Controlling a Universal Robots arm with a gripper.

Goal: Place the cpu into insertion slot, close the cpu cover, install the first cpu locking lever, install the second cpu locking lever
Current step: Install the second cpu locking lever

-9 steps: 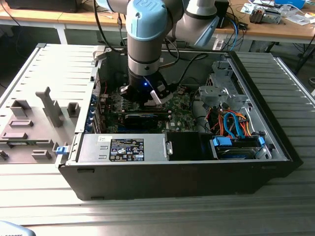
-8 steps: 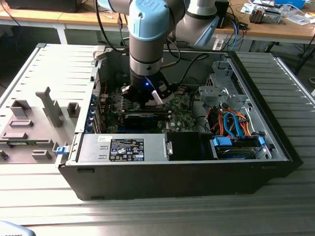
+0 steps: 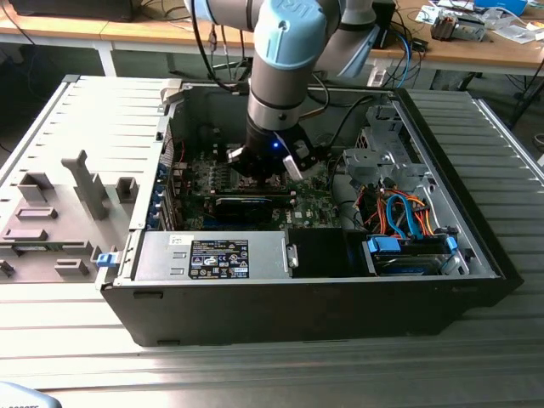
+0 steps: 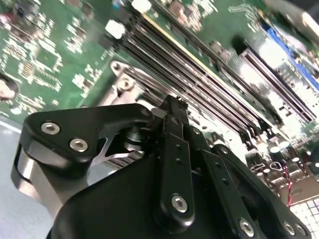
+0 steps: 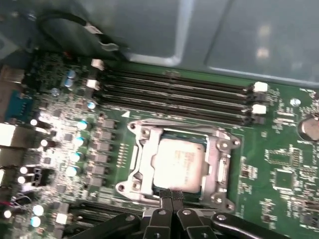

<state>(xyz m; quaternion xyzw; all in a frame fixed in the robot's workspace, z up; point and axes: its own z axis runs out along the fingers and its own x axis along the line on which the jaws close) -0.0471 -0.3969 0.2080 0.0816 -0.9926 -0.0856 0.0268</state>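
The cpu (image 5: 179,167) sits in the insertion slot (image 5: 140,167) on the green board — the cpu cover (image 5: 222,172) lies closed around it. The hand (image 5: 172,195) hovers at the slot's edge, fingers (image 5: 166,195) clenched together, grasping nothing.

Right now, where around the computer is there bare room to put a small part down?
The ribbed grey table is bare at the exterior view's right of the computer case, and in front of it. At the exterior view's left, the grey fixture plate carries blocks. Inside the case it is crowded: the gripper hangs close over the cpu, beside the memory slots.
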